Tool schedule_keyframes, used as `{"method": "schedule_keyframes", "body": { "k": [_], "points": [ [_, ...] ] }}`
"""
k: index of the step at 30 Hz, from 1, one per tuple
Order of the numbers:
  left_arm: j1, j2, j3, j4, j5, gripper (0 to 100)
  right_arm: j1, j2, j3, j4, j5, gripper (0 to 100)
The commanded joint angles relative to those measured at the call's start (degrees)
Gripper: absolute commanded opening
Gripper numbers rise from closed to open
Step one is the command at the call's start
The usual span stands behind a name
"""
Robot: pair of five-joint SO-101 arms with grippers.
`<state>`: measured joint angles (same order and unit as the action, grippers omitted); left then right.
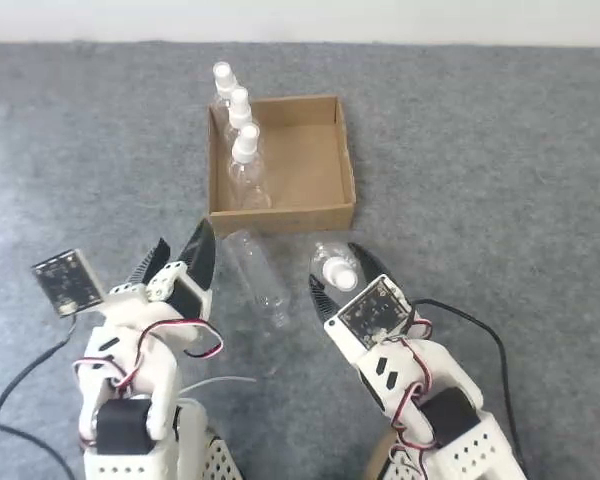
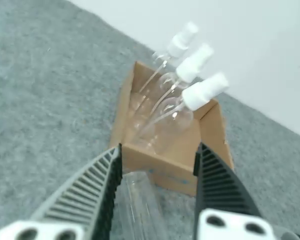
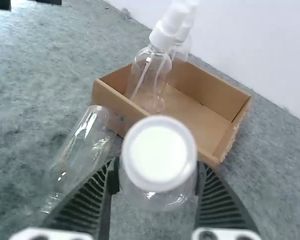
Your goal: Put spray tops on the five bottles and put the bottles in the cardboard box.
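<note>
box point(image 1: 315, 165) right side free, bottles point(image 1: 248, 172) crowd left

Grey felt tabletop point(image 1: 510, 150) w/ white wall point(image 1: 430, 18) behind.

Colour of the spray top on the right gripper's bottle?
White spray top on the bottle; best in right wrist view.

We hold our left gripper point(image 2: 158, 150) part open above a clear bottle point(image 2: 137, 207) lying on the grey mat point(image 2: 40, 100), just on the near side of the cardboard box point(image 2: 157, 169). In the box stand three bottles point(image 2: 162, 127) wearing white spray tops point(image 2: 205, 92).
</note>
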<state>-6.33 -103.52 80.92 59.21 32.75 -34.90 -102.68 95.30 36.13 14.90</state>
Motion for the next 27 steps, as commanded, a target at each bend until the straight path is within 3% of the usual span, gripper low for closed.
{"method": "schedule_keyframes", "body": {
  "k": [1,5,14,27],
  "points": [
    [-0.7,-1.0,-2.7,-2.3,-0.8,21,0.8,-1.0,1.1,0.4,0.4,10.2],
    [-3.5,-1.0,-1.2,-2.1,-3.0,20,0.9,-0.9,1.1,0.4,0.4,10.2],
    [-9.7,-1.0,2.2,-2.3,-11.5,5,0.9,-0.7,1.1,0.5,0.4,10.2],
    [-9.7,-1.0,7.5,-2.4,-13.5,4,0.8,-1.0,0.9,0.5,0.6,10.2]
  ]
}}
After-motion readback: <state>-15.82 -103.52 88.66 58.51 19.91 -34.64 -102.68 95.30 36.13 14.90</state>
